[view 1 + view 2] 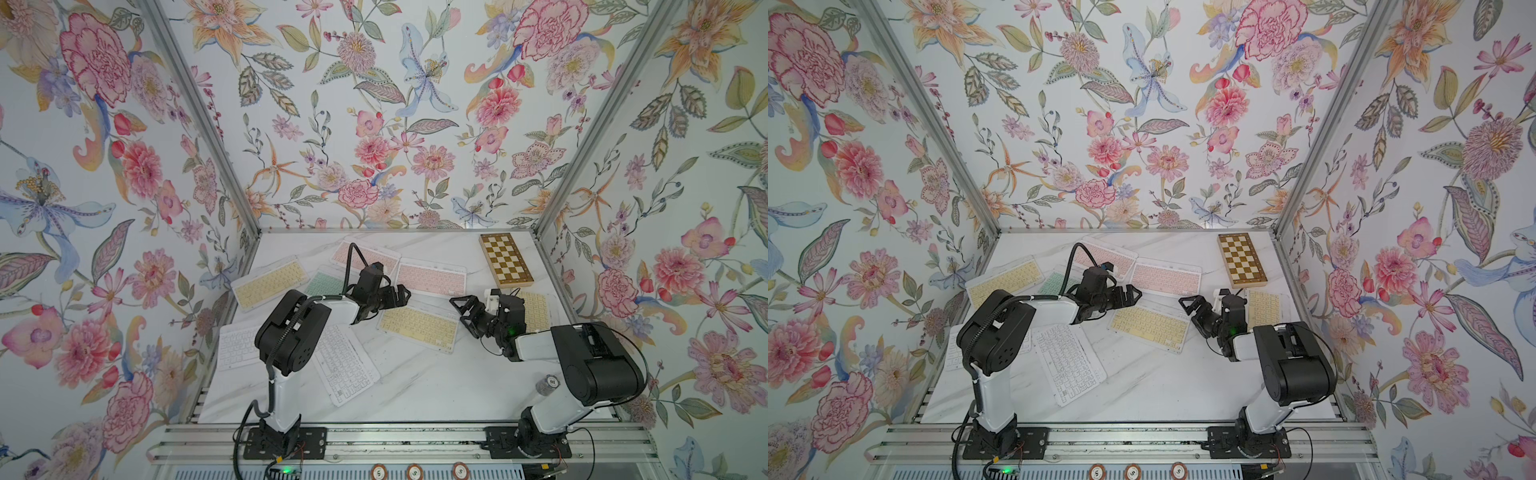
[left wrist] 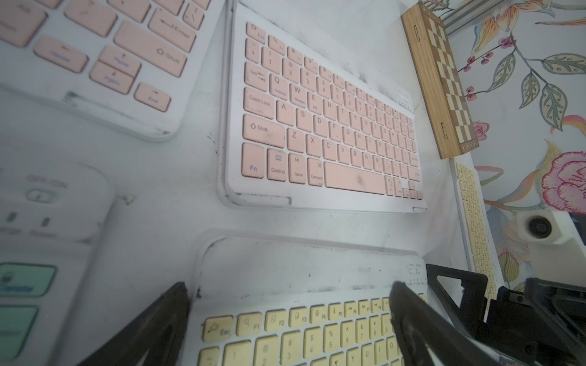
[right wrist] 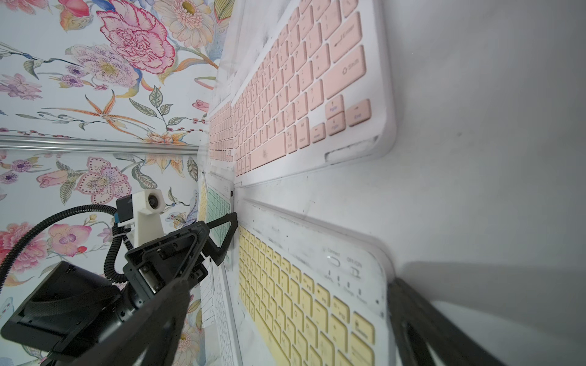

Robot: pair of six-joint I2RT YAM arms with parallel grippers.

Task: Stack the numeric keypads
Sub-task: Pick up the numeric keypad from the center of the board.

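While both arms sit low over the white marbled surface [image 1: 415,390], no keypad is lifted and no stack is begun.

- Left gripper [image 1: 399,296]: black, jaws spread wide, empty. In its wrist view the fingers [image 2: 412,323] straddle one corner of the target keypad; contact cannot be told.
- Right gripper [image 1: 459,313]: black, jaws fully apart, empty, at the target keypad's opposite short end.
- Slim white-framed keypad with yellow keys [image 1: 417,328]: flat on the surface, between the two grippers. Judged the piece in hand.
- White-framed keypad with pink keys [image 1: 430,276]: just beyond both grippers, beside the yellow one and apart from it.
- Further keypads:
  - second pink keypad [image 1: 365,254] and mint-green keypad [image 1: 326,284], beyond the left gripper;
  - second yellow keypad [image 1: 270,284], well outboard of the left gripper;
  - two white keypads [image 1: 343,365], under and behind the left arm;
  - third yellow keypad [image 1: 534,309], behind the right gripper, partly hidden.
- Brown-and-cream checkered wooden chessboard [image 1: 505,259]: beyond the right gripper, outside the task.

Hazards, as judged:
- The target lies thin and flush, so closing jaws may ride over its edge.
- A shove could drive it into the pink neighbour.
- A one-corner hold may let it swing or drop.
- The two grippers converge and could strike each other.
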